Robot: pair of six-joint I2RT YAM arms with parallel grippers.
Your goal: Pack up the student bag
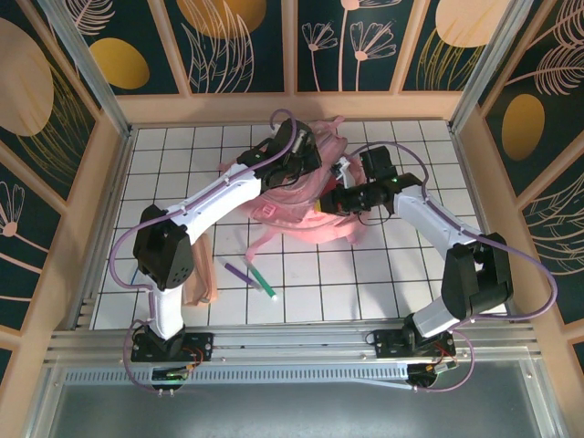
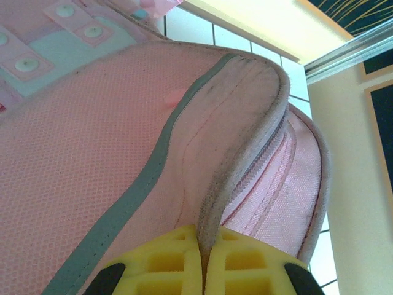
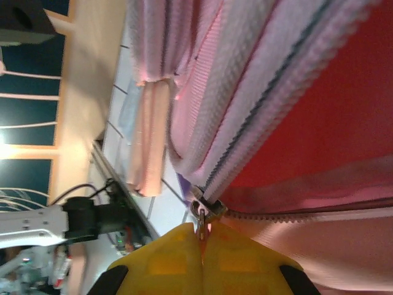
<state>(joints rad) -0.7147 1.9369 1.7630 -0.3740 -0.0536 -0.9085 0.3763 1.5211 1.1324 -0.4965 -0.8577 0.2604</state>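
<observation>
Your left gripper (image 2: 202, 246) has its yellow fingers (image 2: 166, 258) pressed together, w/ the grey piped edge (image 2: 216, 184) of the student bag (image 2: 92, 153) clamped between them, just beside the closed part of the zip. This bag is a large pink fabric backpack, and in the top view it lies at the middle-far part of the white tiled table (image 1: 365, 274), between the 2 arms. Your right gripper (image 3: 201, 238) is also closed: its yellow pads pinch the small metal zipper pull (image 3: 201, 216), and the slider sits right at the fingertips. Beyond the slider the zip teeth are apart and you see a red surface inside the opening; I cannot tell what it is. Both grippers touch the bag close together near its middle, the left at the far middle part, the right just nearer to the camera. Around it, a purple pen (image 1: 237, 270) and a green pen (image 1: 264, 284) lie on the tiles near the bag, approx. in front of it and apart from both grippers. A flat peach-pink pouch (image 1: 203, 278) lies at the left, partly hidden under the left arm. One pink strap (image 1: 260, 242) of the bag hangs toward the pens.
</observation>
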